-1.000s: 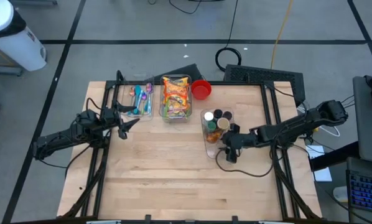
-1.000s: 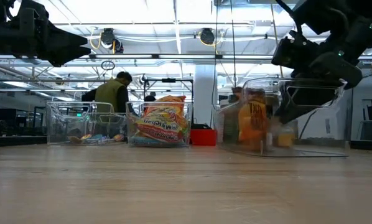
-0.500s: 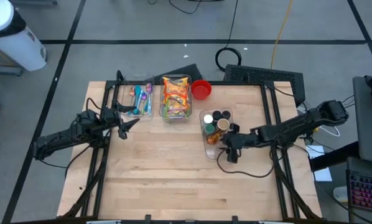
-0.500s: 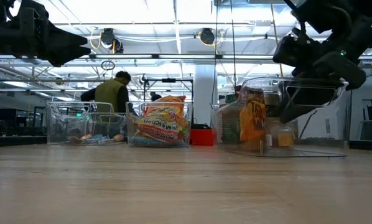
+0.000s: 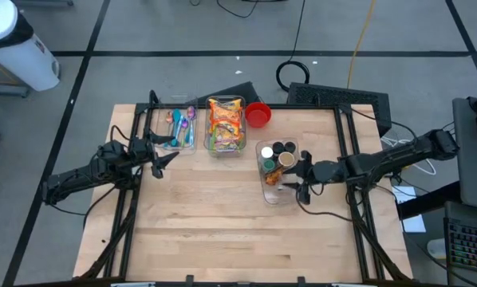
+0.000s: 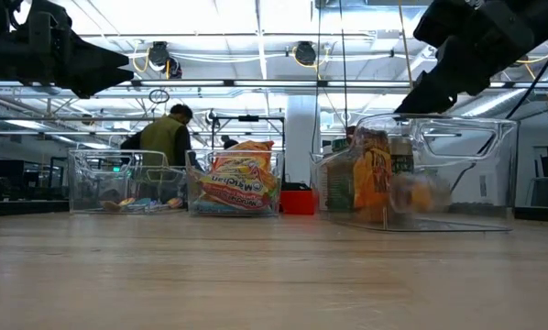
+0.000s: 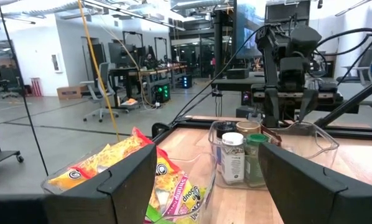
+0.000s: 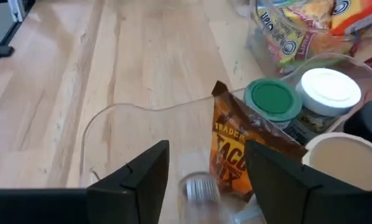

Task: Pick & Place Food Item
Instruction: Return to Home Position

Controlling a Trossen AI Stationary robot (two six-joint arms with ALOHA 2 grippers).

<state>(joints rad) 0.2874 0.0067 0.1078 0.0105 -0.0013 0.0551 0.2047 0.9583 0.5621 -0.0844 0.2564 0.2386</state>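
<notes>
Closest to the front of the table [image 5: 222, 231], the right gripper [image 5: 299, 181] is hovering above the right side of the clear bin [image 5: 274, 197]. Its fingers are half open and aren't holding anything.

Straight below it, a small bottle [image 8: 200, 187] is lying at the bin's near end, too blurry to read. Just past that, the orange pack [image 8: 236, 152] is standing on edge, and I'm making out "TRADE" and "TAC" on it in pale letters. Behind the pack, jars are standing upright in a bunch. One is wearing a green lid [image 8: 272, 98], one a white lid [image 8: 329, 87], and the others have cream and black tops.

Over on the left, the left gripper [image 5: 165, 162] is hanging above the table with its fingers open too, and nothing between them.

Further back, the middle bin [image 5: 226, 153] is holding noodle packs [image 6: 242, 183]. Their red logo is looking like "Maruchan", and one is showing "Shrimp". A third bin [image 6: 83, 183] beside it is holding small colourful bits. A red cup [image 5: 258, 114] is sitting just right of the middle bin, and a person [image 6: 164, 137] is standing way back in the room.
</notes>
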